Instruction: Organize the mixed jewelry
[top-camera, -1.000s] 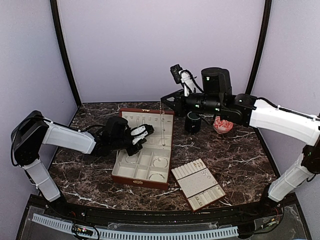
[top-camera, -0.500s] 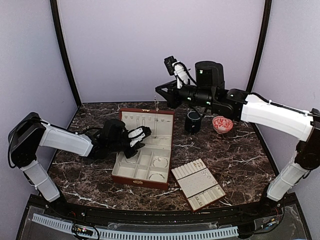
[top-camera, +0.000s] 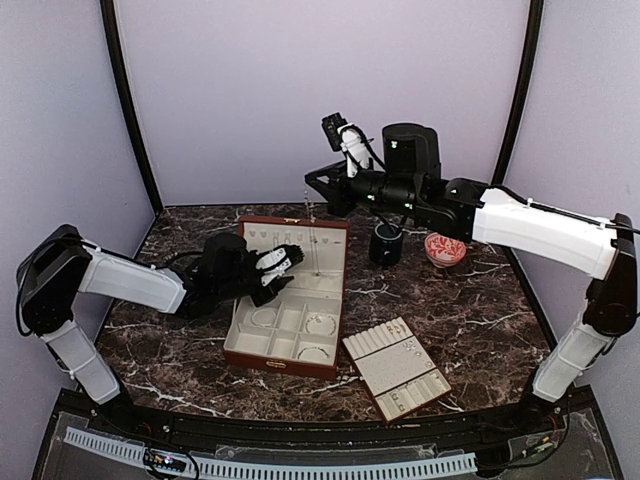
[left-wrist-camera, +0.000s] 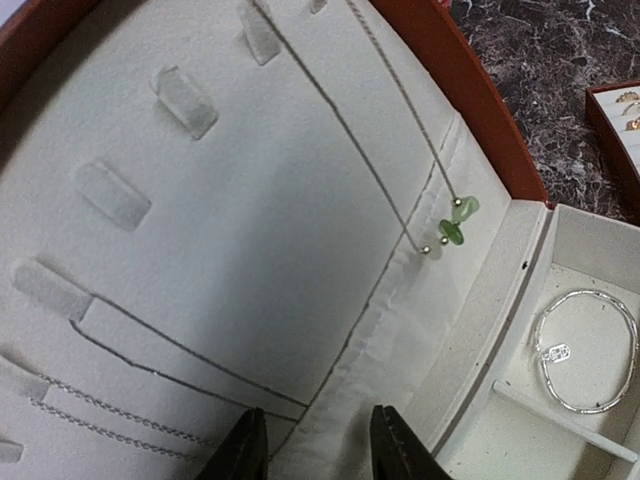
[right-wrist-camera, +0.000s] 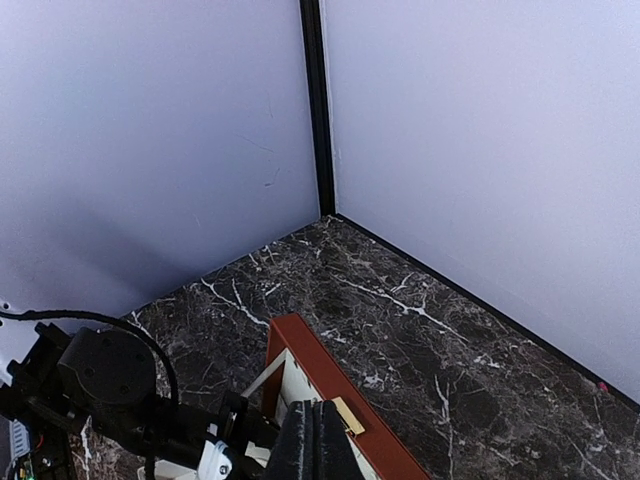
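Observation:
A fine silvery necklace hangs from my right gripper, which is shut on its chain above the upright lid of the red-brown box. In the left wrist view its two strands run down the cream lining to green beads. In the right wrist view the right gripper shows its fingers pressed together; the chain is hidden there. My left gripper is open and empty, close to the lid lining, left of the beads. Other chains lie on the lining. A silvery bangle lies in a box compartment.
A cream-padded slotted tray with small pieces lies right of the box. A black mug and a red patterned bowl stand behind, under the right arm. Purple walls close the back and sides.
My right gripper has moved left and a little up with the necklace, bringing the chain over the box lid. My left gripper has shifted slightly up along the lid.

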